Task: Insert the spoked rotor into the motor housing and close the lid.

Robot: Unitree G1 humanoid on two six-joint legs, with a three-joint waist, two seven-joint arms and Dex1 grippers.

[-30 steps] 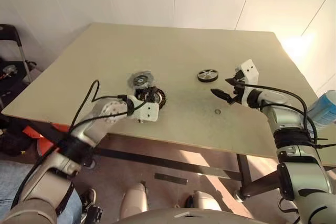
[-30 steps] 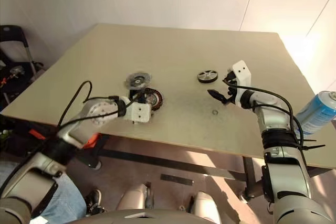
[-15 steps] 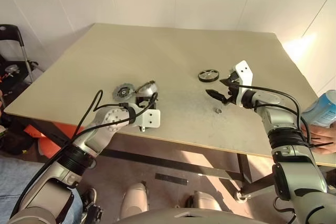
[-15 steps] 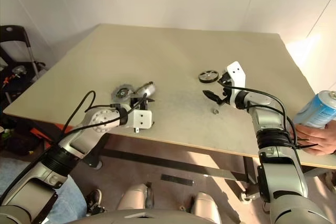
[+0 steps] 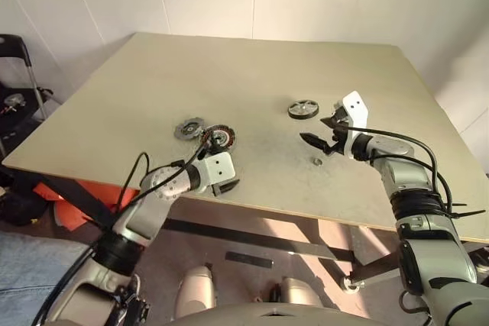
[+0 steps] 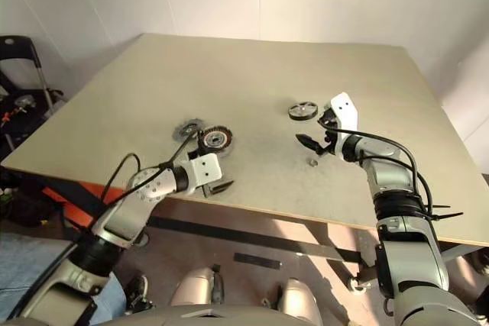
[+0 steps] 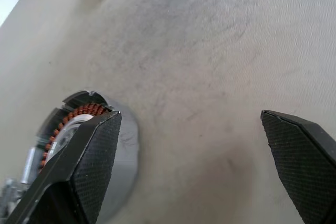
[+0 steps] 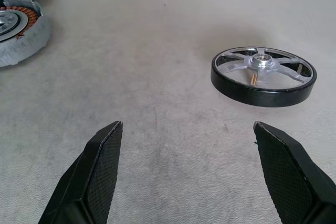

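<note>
Both grippers released: left gripper (image 5: 226,186) near the motor housing (image 5: 218,137), lid (image 5: 188,128) just left of it; right gripper (image 5: 321,132) near the spoked rotor (image 5: 303,109), further right. Risk: rotor lies flat, so an off-centre pinch could skid it; the small loose ring (image 5: 316,161) could get knocked.

A large pale beige rectangular table (image 5: 252,74) fills the middle of the frame. Left of centre lies a flat grey notched-edge metal disc (image 5: 188,128), with a round silver cup ringed by copper-red windings (image 5: 218,137) just right of it. Right of centre lies a dark-rimmed spoked disc (image 5: 302,109); below it, a small metal ring (image 5: 315,161).
</note>
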